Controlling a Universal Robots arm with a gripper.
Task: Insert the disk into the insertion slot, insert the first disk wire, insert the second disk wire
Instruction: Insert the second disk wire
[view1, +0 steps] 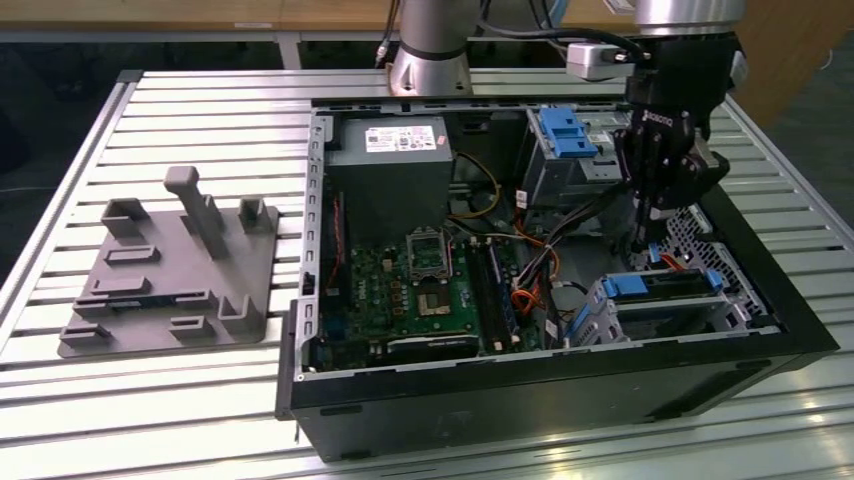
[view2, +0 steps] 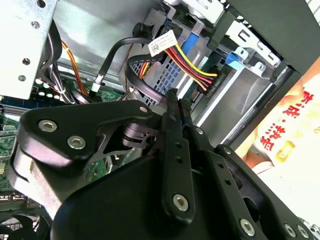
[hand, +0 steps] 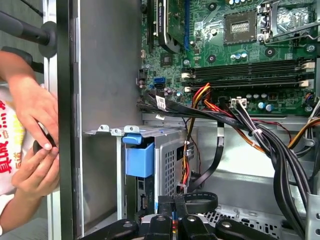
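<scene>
One arm worked over your open computer case (view1: 534, 400), and its gripper (view1: 645, 243) hung low inside the case, just above the small perforated drive cage (view1: 721, 300) at the exterior view's right. The disk (view1: 665, 287), with its blue bracket showing at both ends, already sat inside that insertion slot. You could see the fingers (view2: 175, 120) pressed close together in the second wrist view, tips reaching toward a bundle of red, yellow and black wires (view2: 192, 65) with a white tag; whether anything was pinched between them, you could not tell. The first wrist view showed a blue latch (hand: 139, 157) on the metal bay beside the fingers, with thick black cables (hand: 260, 135) running from the green motherboard (hand: 240, 50) past them. A person's hands (hand: 32, 145) were clasped just outside the case wall. On the slatted table (view1: 174, 110), well apart at the exterior view's left, your grey fixture plate (view1: 167, 275) stood with its upright posts.
</scene>
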